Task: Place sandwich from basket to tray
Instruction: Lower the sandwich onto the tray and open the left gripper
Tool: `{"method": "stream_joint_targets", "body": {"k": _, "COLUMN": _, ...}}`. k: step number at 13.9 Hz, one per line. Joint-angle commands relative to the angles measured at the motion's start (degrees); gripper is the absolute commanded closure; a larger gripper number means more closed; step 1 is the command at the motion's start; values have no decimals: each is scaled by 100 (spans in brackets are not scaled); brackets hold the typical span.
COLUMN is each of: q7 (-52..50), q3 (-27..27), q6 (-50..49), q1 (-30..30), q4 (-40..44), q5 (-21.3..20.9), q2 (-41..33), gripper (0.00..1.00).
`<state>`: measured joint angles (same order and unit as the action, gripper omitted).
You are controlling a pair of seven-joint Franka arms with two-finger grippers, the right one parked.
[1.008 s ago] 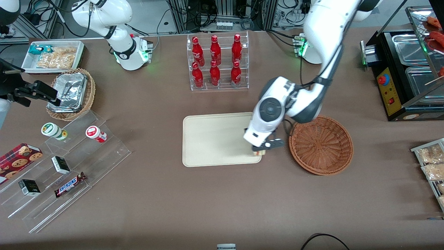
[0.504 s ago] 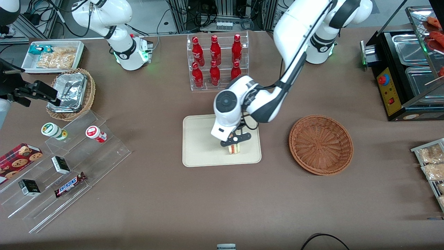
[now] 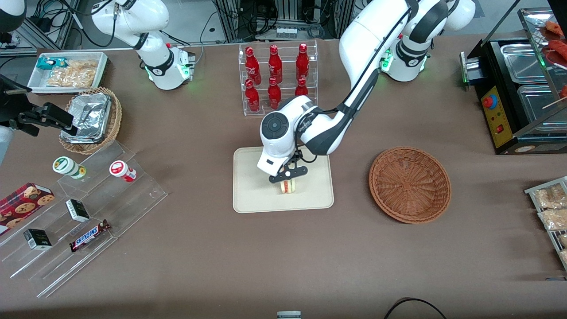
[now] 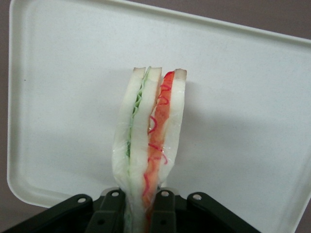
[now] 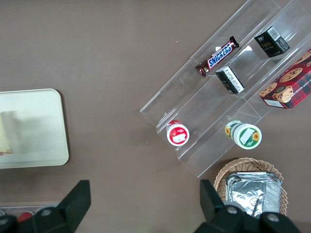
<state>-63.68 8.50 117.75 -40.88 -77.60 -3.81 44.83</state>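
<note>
My left gripper (image 3: 288,178) is shut on the sandwich (image 3: 288,187), a white bread wedge with red and green filling. It holds the sandwich just above the middle of the cream tray (image 3: 252,186). In the left wrist view the sandwich (image 4: 150,141) is pinched between the black fingers (image 4: 164,209), with the tray (image 4: 243,97) below it. I cannot tell whether the sandwich touches the tray. The reddish-brown wicker basket (image 3: 410,184) stands empty beside the tray, toward the working arm's end of the table. The tray's edge also shows in the right wrist view (image 5: 43,126).
A clear rack of red bottles (image 3: 277,79) stands farther from the front camera than the tray. A stepped clear display (image 3: 84,212) with snacks and a tan basket of foil containers (image 3: 91,119) lie toward the parked arm's end. A black food warmer (image 3: 514,93) stands at the working arm's end.
My left gripper has carried the sandwich from the tray's edge next to the basket to over the tray's middle.
</note>
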Motion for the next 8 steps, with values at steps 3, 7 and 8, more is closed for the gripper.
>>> {"method": "stream_joint_targets", "body": {"k": 3, "q7": -74, "q3": 11, "q6": 160, "q1": -25, "q4": 193, "q5": -50, "q2": 245, "gripper": 91}}
{"method": "stream_joint_targets", "body": {"k": 7, "q7": -22, "q3": 3, "q6": 266, "q1": 1, "q4": 193, "q5": 232, "q2": 158, "gripper": 0}}
{"method": "stream_joint_targets", "body": {"k": 8, "q7": -30, "q3": -6, "q6": 222, "q1": -7, "q4": 201, "q5": 206, "q2": 97, "gripper": 0}}
